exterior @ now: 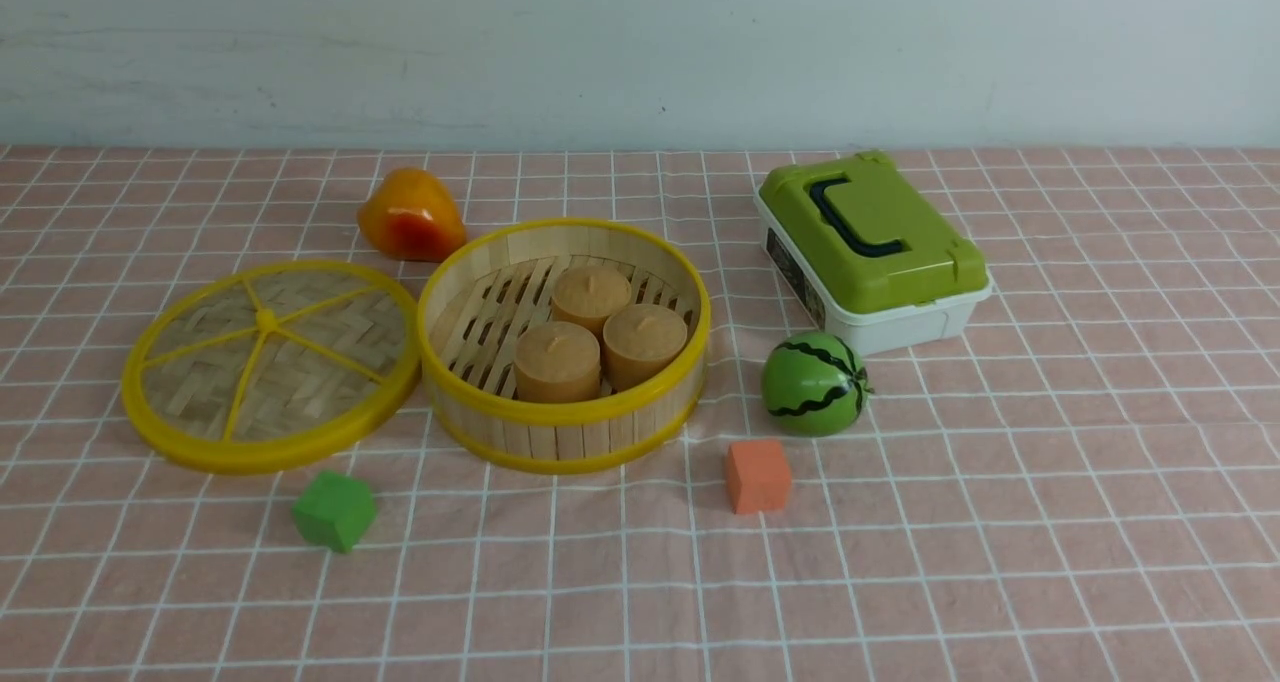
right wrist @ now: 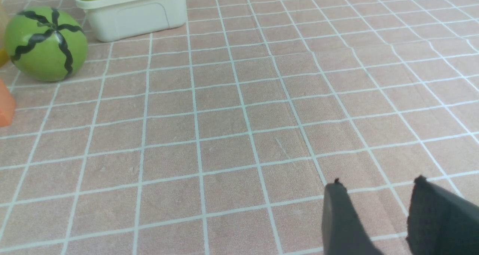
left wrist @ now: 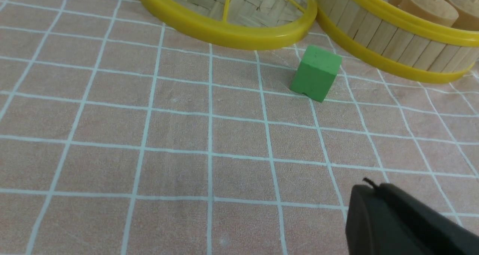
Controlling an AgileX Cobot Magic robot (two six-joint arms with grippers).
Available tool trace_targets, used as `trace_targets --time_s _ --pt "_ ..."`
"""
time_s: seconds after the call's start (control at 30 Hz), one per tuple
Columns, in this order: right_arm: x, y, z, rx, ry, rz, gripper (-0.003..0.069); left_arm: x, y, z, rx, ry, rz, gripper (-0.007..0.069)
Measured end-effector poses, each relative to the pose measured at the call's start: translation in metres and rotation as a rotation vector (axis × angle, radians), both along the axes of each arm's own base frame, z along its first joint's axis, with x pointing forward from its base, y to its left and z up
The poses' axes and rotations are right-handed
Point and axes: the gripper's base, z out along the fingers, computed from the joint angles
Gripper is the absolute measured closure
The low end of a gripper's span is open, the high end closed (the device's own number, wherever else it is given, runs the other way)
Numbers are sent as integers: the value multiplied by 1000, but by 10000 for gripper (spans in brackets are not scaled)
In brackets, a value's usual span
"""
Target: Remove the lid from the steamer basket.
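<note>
lid [exterior: 270,366] lies flat, rim touching the open steamer basket [exterior: 563,432].

All three views are bright and evenly lit by soft, diffuse light with no strong glare. Shadows are faint and short, pooling just beneath the green cube [exterior: 334,510], the toy watermelon [exterior: 813,383] and the steamer basket [exterior: 563,432]. The front view is sharp throughout. In both wrist views the dark fingers [right wrist: 342,221] near the lens look soft and slightly blurred.
</note>
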Motion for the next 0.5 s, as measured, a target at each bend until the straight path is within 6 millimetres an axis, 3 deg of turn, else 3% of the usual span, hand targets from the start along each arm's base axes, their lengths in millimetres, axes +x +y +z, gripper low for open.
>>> trace_targets --time_s 0.5 --pt "0 0 0 0 0 0 418 0 0 0 1 0 0 626"
